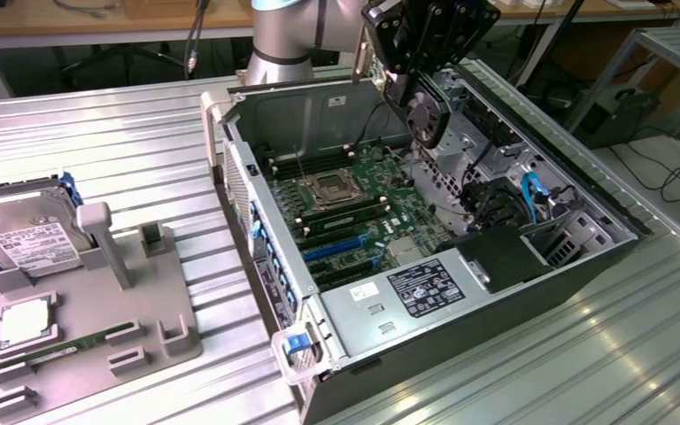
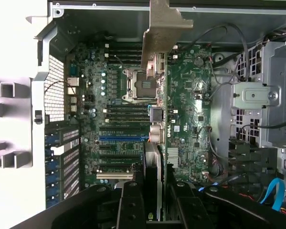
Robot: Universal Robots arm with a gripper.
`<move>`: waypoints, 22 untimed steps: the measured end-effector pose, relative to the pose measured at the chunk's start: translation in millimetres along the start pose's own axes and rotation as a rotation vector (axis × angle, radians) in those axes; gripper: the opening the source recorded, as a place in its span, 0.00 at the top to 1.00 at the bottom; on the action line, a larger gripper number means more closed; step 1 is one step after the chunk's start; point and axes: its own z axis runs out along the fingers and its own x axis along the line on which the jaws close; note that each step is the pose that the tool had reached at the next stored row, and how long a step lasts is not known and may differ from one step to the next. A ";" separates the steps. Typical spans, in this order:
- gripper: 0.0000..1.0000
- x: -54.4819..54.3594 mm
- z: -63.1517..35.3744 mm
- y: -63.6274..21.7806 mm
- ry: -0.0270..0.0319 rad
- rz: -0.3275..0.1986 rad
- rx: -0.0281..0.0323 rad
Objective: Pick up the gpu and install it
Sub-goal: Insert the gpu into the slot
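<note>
- The black two-fingered hand [image 1: 421, 69] is partly closed and clamped on the gpu [image 1: 430, 117], a thin flat circuit card with a round black fan on one face and a silver metal bracket [image 2: 163, 28] at one end.
- The gpu hangs on edge from the hand. It is held in the air above the open black-and-grey computer case [image 1: 316, 115], clear of the green motherboard [image 1: 402, 212].
- The key relation is that the card's long axis appears to lie crosswise to the long blue expansion slots [image 2: 123, 139]. Its bracket points at the case's plain grey wall, not at the perforated rear panel [image 2: 54, 93] where the slot openings sit.
- The slots lie below the hand, off towards the exterior view's lower left.
- The square metal processor socket [image 1: 328, 189] sits near the slots, and blue cables [image 1: 534, 197] and a black box-shaped unit [image 1: 499, 257] crowd the far side.
- On the ribbed metal bench [image 1: 116, 124], a grey moulded holder [image 1: 139, 310] carries a silver hard drive with a white label [image 1: 27, 237] and a narrow green memory stick [image 1: 74, 347], well apart from the case.
</note>
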 end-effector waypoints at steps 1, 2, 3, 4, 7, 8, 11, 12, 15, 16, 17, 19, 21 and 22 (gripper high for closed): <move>0.73 0.0 0.0 0.0 0.0002 -0.006 -0.0002; 0.73 0.1 0.0 0.0 0.0007 -0.013 -0.0004; 0.73 0.1 0.0 0.0 0.0010 -0.021 -0.0006; 0.73 0.2 0.0 0.0 0.0013 -0.028 -0.0010; 0.73 0.3 0.0 0.0 0.0024 -0.052 -0.0017; 0.73 0.3 0.0 0.0 0.0028 -0.059 -0.0019; 0.73 0.3 0.0 0.0 0.0038 -0.080 -0.0025; 0.73 0.3 0.0 0.0 0.0040 -0.086 -0.0028; 0.73 0.4 0.0 0.0 0.0049 -0.106 -0.0034; 0.73 0.4 0.0 0.0 0.0051 -0.111 -0.0035; 0.73 0.4 0.0 0.0 0.0054 -0.115 -0.0037; 0.73 0.6 0.0 0.0 0.0063 -0.135 -0.0043; 0.73 0.7 0.0 0.0 0.0070 -0.150 -0.0048; 0.73 0.8 0.0 0.0 0.0074 -0.158 -0.0050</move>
